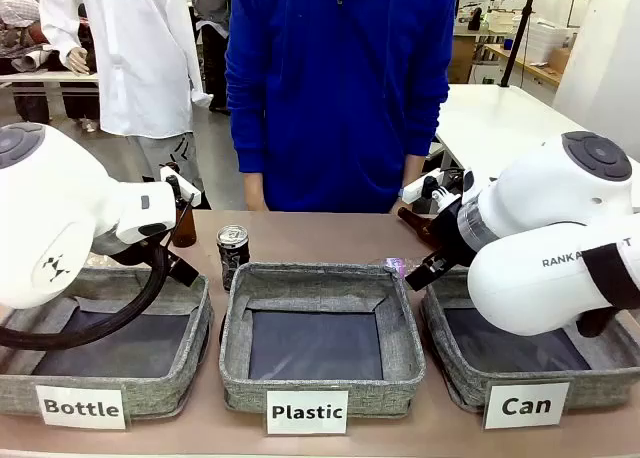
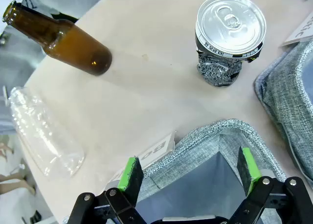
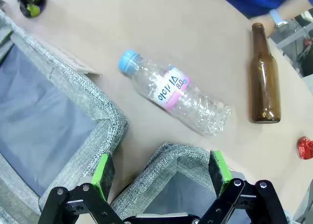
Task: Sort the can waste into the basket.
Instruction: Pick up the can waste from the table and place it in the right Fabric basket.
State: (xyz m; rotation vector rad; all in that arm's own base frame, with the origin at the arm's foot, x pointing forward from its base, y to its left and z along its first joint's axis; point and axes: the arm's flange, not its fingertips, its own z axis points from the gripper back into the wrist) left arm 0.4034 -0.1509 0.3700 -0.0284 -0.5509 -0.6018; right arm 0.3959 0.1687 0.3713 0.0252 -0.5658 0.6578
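**Both cans on the counter, both sets of jaws released**

The black can stands upright on the counter, centre left of the front view. It is just behind the far left corner of the Plastic basket. In the left wrist view its silver top sits at the upper right.

The red can lies on the counter at the right edge of the right wrist view, mostly cut off by the frame.

The Can basket is at the lower right of the front view, partly covered by the right arm.

The left gripper hangs with its jaws spread and nothing between them, above a corner of the Bottle basket. A brown glass bottle stands and a crushed clear bottle lies to the left in that view.

The right gripper also has its jaws released, above a grey basket corner. A blue-capped plastic bottle and a second brown bottle lie beyond it.
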